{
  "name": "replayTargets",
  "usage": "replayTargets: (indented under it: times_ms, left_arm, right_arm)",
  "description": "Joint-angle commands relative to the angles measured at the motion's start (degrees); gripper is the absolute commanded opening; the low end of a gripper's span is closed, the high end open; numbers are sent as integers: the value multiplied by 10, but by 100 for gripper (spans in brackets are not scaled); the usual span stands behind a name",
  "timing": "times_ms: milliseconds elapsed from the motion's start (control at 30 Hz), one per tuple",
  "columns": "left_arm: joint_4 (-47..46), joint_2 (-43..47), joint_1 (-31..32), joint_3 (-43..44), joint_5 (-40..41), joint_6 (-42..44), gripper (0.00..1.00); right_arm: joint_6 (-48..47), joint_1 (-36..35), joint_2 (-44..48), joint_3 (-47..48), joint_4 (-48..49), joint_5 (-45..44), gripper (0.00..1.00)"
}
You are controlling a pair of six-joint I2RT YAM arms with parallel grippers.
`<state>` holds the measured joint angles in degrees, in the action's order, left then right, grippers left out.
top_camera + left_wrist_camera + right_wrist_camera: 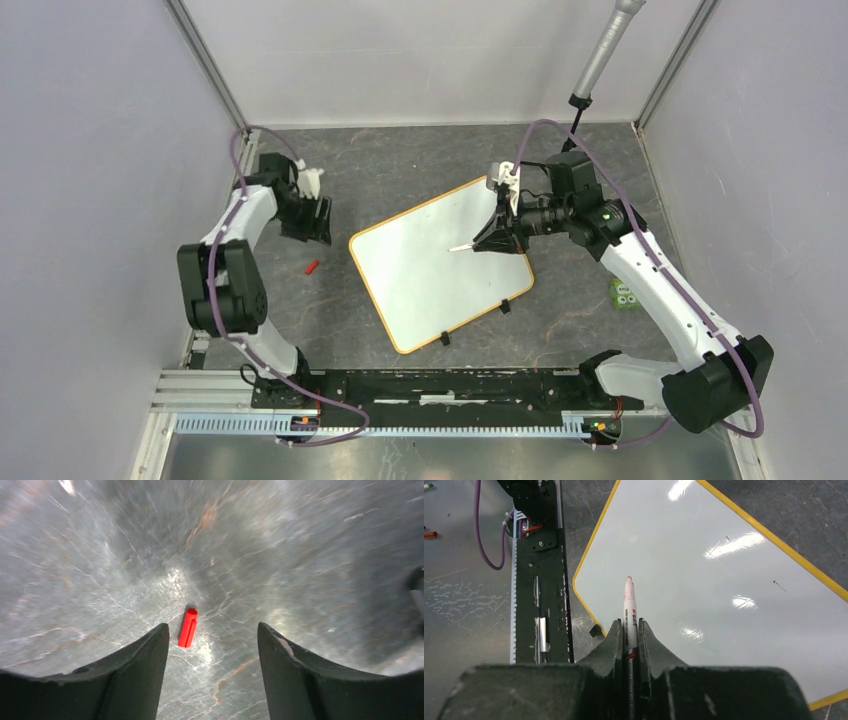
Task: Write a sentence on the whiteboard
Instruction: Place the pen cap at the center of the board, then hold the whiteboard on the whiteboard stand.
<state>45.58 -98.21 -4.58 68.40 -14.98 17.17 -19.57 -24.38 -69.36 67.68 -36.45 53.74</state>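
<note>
**Marker held over the whiteboard, cap lying off to its left**

The whiteboard (425, 275) lies flat and skewed in the middle of the counter (400, 165). Its face is plain white with glare, and two black clips (505, 306) sit on its near edge.

The right end effector (482, 244) reaches in over the board's right corner, clenched on an uncapped marker (629, 607). The marker's tip points across the white face. The tip does not touch the board.

Left of the board, apart from its yellow rim, a small red cap (188, 627) lies alone on the grey stone. The left end effector (212, 630) hangs above the cap, released, jaws apart with nothing between them.

Right of the board, a small green object (624, 293) sits beside the right arm. A black rail (440, 385) runs along the counter's edge nearest the board's clipped side. Bare counter shows on the board's far side up to the back wall, and a wider strip on its left, broken only by the cap.
</note>
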Motion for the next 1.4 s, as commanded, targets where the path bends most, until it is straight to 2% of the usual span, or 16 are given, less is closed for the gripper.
replayTargets:
  times_ms: [0,100,233,300,467,600,633,767,1033,1367]
  left_arm:
    - [20,115,-31,103,-129,-25,74]
    - [33,142,-52,134,-248,-52,77]
    - [42,147,-51,137,-442,-78,75]
    - [43,139,-39,132,-482,-78,73]
    - [42,119,12,121,-442,-71,70]
    - [43,100,39,116,-440,-74,67]
    - [48,96,62,116,-440,-70,67]
    - [58,76,91,121,-442,-64,60]
    - [88,32,135,150,-474,-44,37]
    - [129,6,173,167,-492,-3,6]
  right_arm:
    - [-11,-18,-6,39,26,-35,0]
    - [-11,-33,-14,55,34,-64,0]
    - [-5,-60,-20,72,59,-106,0]
    - [-1,-80,-26,81,68,-128,0]
    - [-4,-133,-40,100,87,-201,0]
    - [-20,-179,-50,106,92,-267,0]
    - [-23,-191,-51,107,94,-285,0]
    - [-26,-222,-56,98,112,-324,0]
    - [-22,-256,-64,83,149,-351,0]
    - [-24,-281,-64,45,170,-336,0]
